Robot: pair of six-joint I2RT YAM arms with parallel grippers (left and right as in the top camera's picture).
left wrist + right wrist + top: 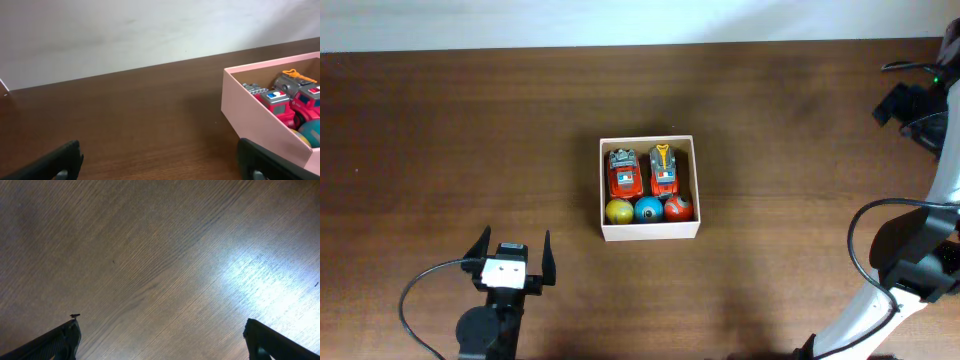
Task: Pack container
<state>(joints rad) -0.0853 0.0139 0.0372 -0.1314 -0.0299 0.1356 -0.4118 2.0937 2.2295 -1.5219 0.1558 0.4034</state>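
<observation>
Spread wide, the left claw [513,248] sits over the near left part of the brown counter [450,120]. Its two black fingers [480,246] stand far apart. From its own camera the left claw [165,165] looks the same. One finger is low on the left and one is low on the right, with only wood in the gap.

To the right of it, and farther away, is the box [603,190]. It sits in the middle of the counter, well apart from the left claw. From the left wrist camera the box [250,117] looks pale pink and is on the right side.

Two red cars sit side by side in the far half of the box. They are the left car [625,174] and the right car [664,172]. Three balls lie in a row in the near half, close together. They are a yellow ball [619,211], a blue ball [648,210] and a red ball [679,208]. The toys fill the box.

At the right edge is the right arm [920,265]. It is white and black, and well apart from the box. The right claw [162,342] is spread wide too. Its camera shows two dark finger tips low in the corners, with shiny wood between them. It holds nothing.
</observation>
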